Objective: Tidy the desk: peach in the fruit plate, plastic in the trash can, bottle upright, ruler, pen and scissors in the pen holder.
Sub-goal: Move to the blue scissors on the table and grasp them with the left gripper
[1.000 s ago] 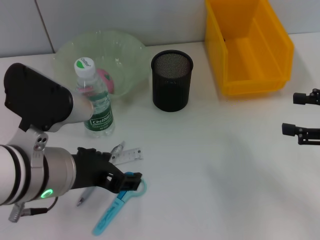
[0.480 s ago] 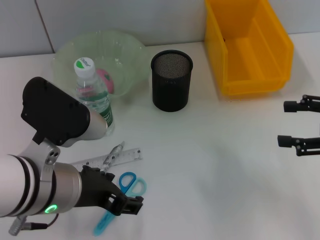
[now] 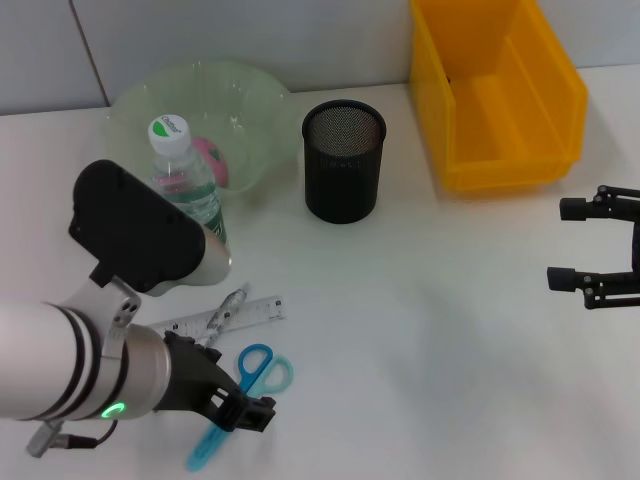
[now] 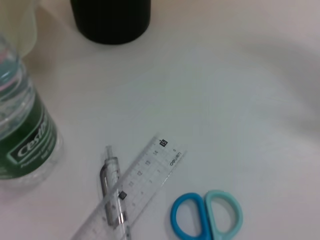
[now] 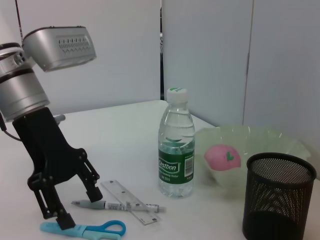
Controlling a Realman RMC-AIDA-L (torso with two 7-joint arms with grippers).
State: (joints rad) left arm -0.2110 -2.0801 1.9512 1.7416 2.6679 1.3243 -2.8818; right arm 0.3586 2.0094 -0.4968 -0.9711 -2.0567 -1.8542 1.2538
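The blue scissors (image 3: 262, 368) lie flat near the table's front. My left gripper (image 3: 246, 410) hovers open just above their blades (image 5: 85, 230), holding nothing. A clear ruler (image 3: 226, 315) and a pen (image 3: 230, 303) lie crossed just behind the scissors. The bottle (image 3: 190, 195) stands upright with its green label. Behind it, the pink peach (image 3: 208, 160) rests in the green fruit plate (image 3: 255, 100). The black mesh pen holder (image 3: 343, 160) stands mid-table. My right gripper (image 3: 600, 243) waits open at the right edge. Plastic is in view.
A yellow bin (image 3: 495, 95) stands at the back right. The left wrist view shows the bottle (image 4: 20, 135), ruler (image 4: 135, 187), pen (image 4: 111, 192) and scissor handles (image 4: 207, 220) on white tabletop.
My left arm has pulled back toward the table's front, uncovering the scissor handles, ruler and pen. The right gripper has drifted slightly inward and toward the front.
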